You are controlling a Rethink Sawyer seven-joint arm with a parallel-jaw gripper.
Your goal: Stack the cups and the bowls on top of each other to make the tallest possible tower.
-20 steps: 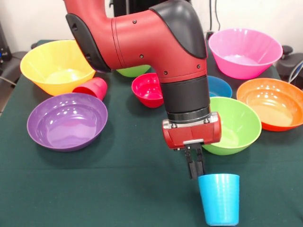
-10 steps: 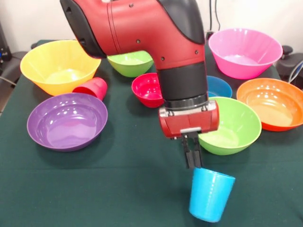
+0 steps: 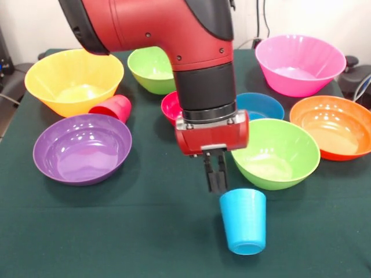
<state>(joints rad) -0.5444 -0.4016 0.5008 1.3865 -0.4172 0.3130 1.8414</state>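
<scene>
Tool (image 3: 216,180) clamped narrow on the rim of the sky-blue cup (image 3: 244,221), hanging it mouth-up, long axis close to vertical with a slight lean, base apparently just clear of the bench (image 3: 116,231), though contact there hard to judge. Straight behind the tool: small red bowl (image 3: 170,106), mostly hidden by the wrist; small blue bowl (image 3: 262,106) just beside it, also partly covered. Nearer lime green bowl (image 3: 277,152) close on one side. Red cup (image 3: 113,108) lying tipped on its side well off the other way, between the yellow-orange bowl (image 3: 72,80) and the purple bowl (image 3: 81,147). Probably next: carrying the cup back toward a base piece. Fingertip grip on the rim itself hard to make out.
</scene>
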